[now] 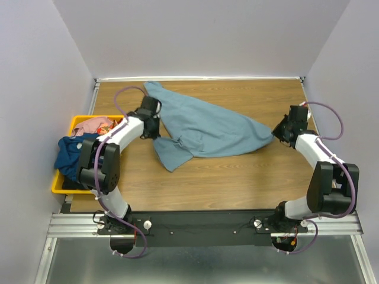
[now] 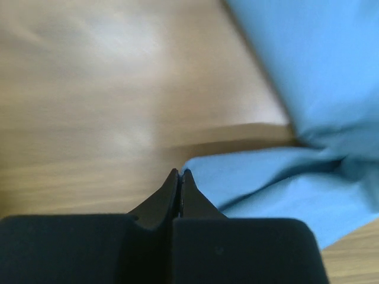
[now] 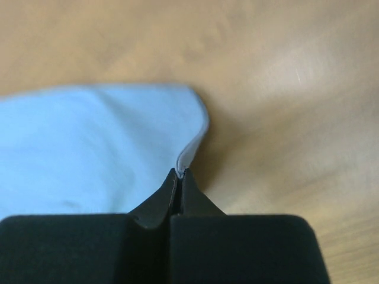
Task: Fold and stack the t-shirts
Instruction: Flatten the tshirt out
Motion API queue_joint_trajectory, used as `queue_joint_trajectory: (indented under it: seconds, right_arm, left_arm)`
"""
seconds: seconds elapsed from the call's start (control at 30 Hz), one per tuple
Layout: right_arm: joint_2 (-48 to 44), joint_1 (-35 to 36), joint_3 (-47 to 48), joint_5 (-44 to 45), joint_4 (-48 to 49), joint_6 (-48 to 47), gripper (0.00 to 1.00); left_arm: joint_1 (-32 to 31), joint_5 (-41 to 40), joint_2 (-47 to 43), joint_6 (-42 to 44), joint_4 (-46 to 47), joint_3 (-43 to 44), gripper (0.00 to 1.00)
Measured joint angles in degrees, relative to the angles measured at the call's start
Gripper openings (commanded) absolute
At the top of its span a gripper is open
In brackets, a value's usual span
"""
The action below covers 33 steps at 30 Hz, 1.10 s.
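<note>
The light blue-grey t-shirt lies crumpled and stretched across the wooden table. My left gripper is at its left side. In the left wrist view the jaws are shut, and a corner of the shirt meets the fingertips. My right gripper is shut on the shirt's right tip. The right wrist view shows the hem pinched between the shut jaws. The navy t-shirt and the pink patterned t-shirt sit bunched in the yellow bin.
The yellow bin stands on the table at its left edge, beside the left arm. White walls enclose the table on the left, back and right. Bare wood shows in front of the shirt.
</note>
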Motion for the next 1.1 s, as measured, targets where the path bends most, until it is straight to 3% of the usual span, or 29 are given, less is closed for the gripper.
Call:
queue_joint_trajectory:
  seconds: [0.1,0.37,0.43,0.53,0.77,0.9,1.1]
  right_arm:
    - [1.55,0.00,7.61,0.33,-1.44,0.02,0.01]
    - [4.24,0.07,39.41,3.74,-5.64,-0.66,0.01]
    - [3.89,0.09,46.31,4.07,-5.44,-1.44,0.01]
    - [2.10,0.11,53.96,4.31,-5.51,-3.78,0.01]
    - [-11.13,0.11,59.21,4.13,-5.70,-11.32,0.01]
    - [-19.50,0.11,59.19,3.82,-5.66,-15.43,0.01]
    - [-28.98,0.07,59.08,3.41,-5.20,-19.89,0.01]
  left_arm:
    - [4.15,-0.63,0.07,-0.87,-3.78,11.67,0.00]
    - [15.87,-1.42,-0.15,-7.89,-7.76,53.81,0.00]
    - [17.35,-1.27,-1.62,-9.27,-7.63,59.69,0.00]
    - [17.68,-0.76,-8.90,-10.51,-5.57,61.75,0.00]
    - [17.59,0.00,-31.19,-9.92,4.17,52.74,0.00]
    - [17.75,0.02,-37.48,-8.11,6.71,55.91,0.00]
    - [17.86,0.02,-39.85,-5.14,8.87,60.81,0.00]
